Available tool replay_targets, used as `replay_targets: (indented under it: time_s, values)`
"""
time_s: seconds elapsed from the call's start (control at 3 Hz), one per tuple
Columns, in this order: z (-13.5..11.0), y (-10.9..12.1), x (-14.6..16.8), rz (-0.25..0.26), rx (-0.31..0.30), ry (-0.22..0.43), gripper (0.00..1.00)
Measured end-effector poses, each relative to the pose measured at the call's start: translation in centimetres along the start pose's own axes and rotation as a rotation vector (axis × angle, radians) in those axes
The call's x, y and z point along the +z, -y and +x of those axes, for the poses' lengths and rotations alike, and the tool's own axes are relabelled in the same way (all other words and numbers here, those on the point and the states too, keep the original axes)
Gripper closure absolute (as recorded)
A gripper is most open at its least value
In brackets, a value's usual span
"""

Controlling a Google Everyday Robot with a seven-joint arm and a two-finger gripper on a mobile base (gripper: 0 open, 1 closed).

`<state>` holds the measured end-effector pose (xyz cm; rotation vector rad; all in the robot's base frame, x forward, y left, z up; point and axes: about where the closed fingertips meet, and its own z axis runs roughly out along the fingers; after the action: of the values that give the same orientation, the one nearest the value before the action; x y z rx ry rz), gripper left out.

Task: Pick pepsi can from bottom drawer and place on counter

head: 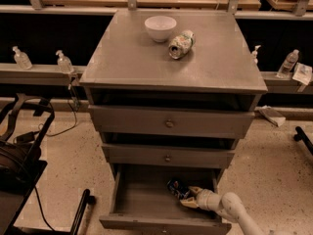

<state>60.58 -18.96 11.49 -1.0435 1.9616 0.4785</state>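
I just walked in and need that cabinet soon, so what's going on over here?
The robot's arm is reaching into the open bottom drawer, with its claw right up against the pepsi can near the drawer's right side. The can is down in the drawer and has not yet been lifted out. On the counter sit a white bowl and a pale green-and-white can lying on its side.

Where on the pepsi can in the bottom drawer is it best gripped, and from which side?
Across the blue middle of the pepsi can, from the right: it seems to lie on its side in the bottom drawer, and the pincer sits right of it.
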Motion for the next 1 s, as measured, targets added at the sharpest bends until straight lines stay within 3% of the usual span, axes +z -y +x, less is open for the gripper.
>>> replay_targets:
  time_s: [0.33, 0.67, 1.0]
  values:
    - [-0.3, -0.1, 0.1, -0.007, -0.006, 0.002, 1.0]
    - [-6.7, -1.2, 1.5, -0.142, -0.134, 0.035, 1.0]
    - [-10.8, -1.9, 3.4, -0.257, -0.235, 0.012, 1.0]
